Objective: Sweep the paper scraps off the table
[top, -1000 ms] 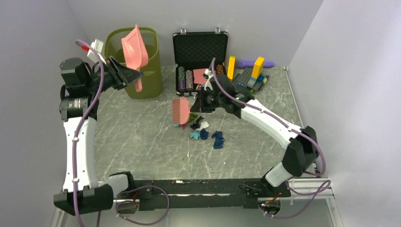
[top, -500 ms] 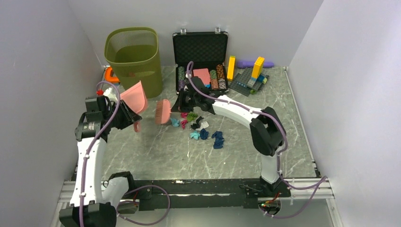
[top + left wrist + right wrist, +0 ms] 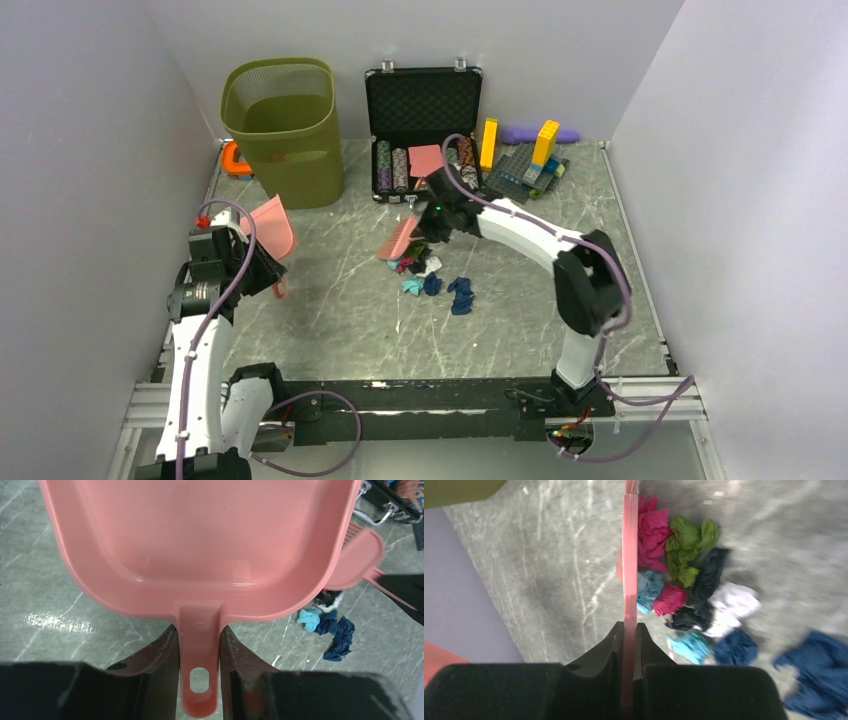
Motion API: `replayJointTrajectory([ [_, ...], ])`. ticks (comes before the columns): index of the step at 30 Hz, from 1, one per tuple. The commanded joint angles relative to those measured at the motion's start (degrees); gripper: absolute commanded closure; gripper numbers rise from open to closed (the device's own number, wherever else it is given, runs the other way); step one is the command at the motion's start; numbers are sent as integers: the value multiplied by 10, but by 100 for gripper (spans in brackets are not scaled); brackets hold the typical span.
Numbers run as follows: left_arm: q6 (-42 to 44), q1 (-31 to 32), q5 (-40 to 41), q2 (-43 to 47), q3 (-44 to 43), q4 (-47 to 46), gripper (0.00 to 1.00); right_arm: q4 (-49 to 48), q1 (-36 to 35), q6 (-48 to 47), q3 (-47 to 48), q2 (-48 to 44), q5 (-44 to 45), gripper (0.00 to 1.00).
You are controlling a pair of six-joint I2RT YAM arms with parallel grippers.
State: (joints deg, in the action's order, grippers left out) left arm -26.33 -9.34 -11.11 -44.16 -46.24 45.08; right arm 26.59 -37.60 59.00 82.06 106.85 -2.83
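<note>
Where the paper scraps [image 3: 431, 284] lie, just below the middle of the overhead frame on the grey-green, white-veined table [image 3: 330, 320], they form a loose heap of crumpled wads in magenta, green, teal, white and dark blue. The right gripper [image 3: 628, 630] is clamped on a pink brush [image 3: 401, 238], whose edge seems to touch the magenta wads. At centre left, the left gripper [image 3: 199, 636] pinches a pink dustpan [image 3: 200, 545] by its handle.

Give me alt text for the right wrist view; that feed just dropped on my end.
The right tool is shut on a pink brush, seen edge-on up the middle of the frame. On the frame's right of it, crumpled paper scraps in magenta, green, teal, white, black and blue lie clustered on the grey-green marble table.
</note>
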Motion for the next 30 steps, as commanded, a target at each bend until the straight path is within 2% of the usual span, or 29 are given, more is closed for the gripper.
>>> replayJointTrajectory([
  [1, 28, 1, -5, -21, -3, -16, 100, 46, 21, 7, -73, -111, 51, 100],
  [7, 60, 56, -54, -57, -2, -34, 100, 26, 47, -81, -103, -212, -8, 100],
  [12, 69, 190, 19, -83, -19, -14, 100, 99, 69, -154, -81, -275, 20, 100],
  [15, 82, 263, 35, -106, -29, -5, 100, 133, 81, -209, -71, -291, 48, 100],
  [20, 81, 380, 108, -157, -68, 60, 100, 195, 93, -259, -13, -247, 94, 100],
  [25, 52, 480, 152, -199, -86, 110, 100, 147, 93, -294, 3, -222, 39, 100],
  [28, 28, 531, 172, -222, -93, 142, 100, 160, 93, -317, 29, -197, 88, 100],
  [30, 11, 557, 178, -239, -93, 158, 100, 174, 93, -365, 63, -163, 105, 100],
])
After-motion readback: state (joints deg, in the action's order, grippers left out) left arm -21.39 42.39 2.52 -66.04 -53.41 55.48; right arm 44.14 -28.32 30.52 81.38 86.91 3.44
